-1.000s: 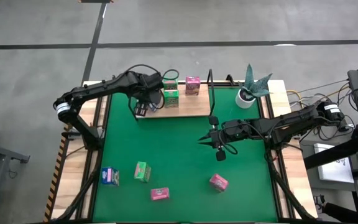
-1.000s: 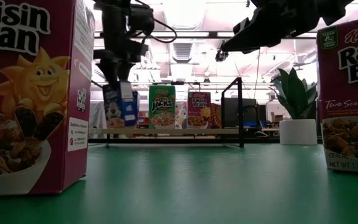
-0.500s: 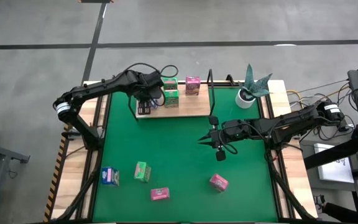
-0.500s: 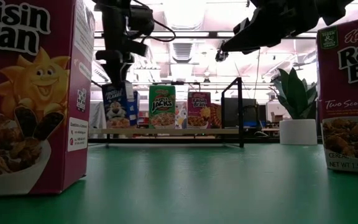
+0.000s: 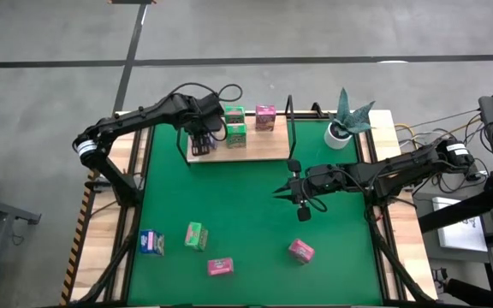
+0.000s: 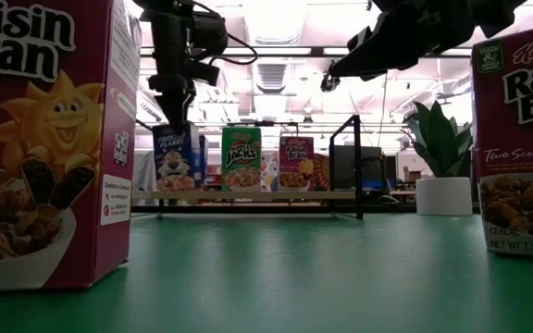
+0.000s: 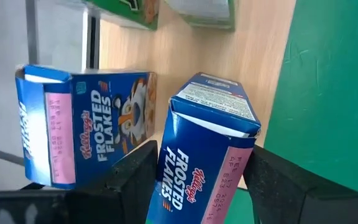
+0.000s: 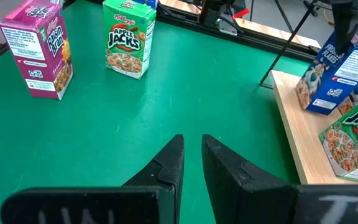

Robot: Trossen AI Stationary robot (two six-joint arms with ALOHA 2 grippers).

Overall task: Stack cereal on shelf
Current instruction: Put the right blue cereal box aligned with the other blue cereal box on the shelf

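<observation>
The shelf (image 5: 255, 150), a light-wood board with black rod uprights, lies at the far side of the green mat. On it stand two green cereal boxes (image 5: 235, 134), a pink one (image 5: 265, 117) and a blue one (image 7: 86, 124). My left gripper (image 5: 202, 137) hangs over the shelf's left end, shut on another blue cereal box (image 6: 176, 157). Several more boxes stand on the mat near the front edge: blue (image 5: 151, 242), green (image 5: 196, 235), pink (image 5: 221, 267). My right gripper (image 8: 191, 155) hovers above mid-mat, fingers together, holding nothing. My left gripper pinches the blue box between its two fingers (image 7: 129, 180), one on each of two opposite sides, near the box's upper end (image 7: 173, 186). The fingers come from above, pointing steeply down. The box hangs upright below them, beside the other blue box; whether its bottom touches the board I cannot tell.
A white pot with a green plant (image 5: 342, 128) stands at the far right, beside the shelf. A black upright (image 5: 290, 115) rises at the shelf's right end. Another pink box (image 5: 301, 251) stands on the mat right of centre. Pale wooden table edges flank the mat.
My left gripper has rolled about its own axis and shifted slightly toward the far edge over the shelf's left end. The blue box in it has swung from tilted to upright, its front now toward the near side. My right arm has kept still.
</observation>
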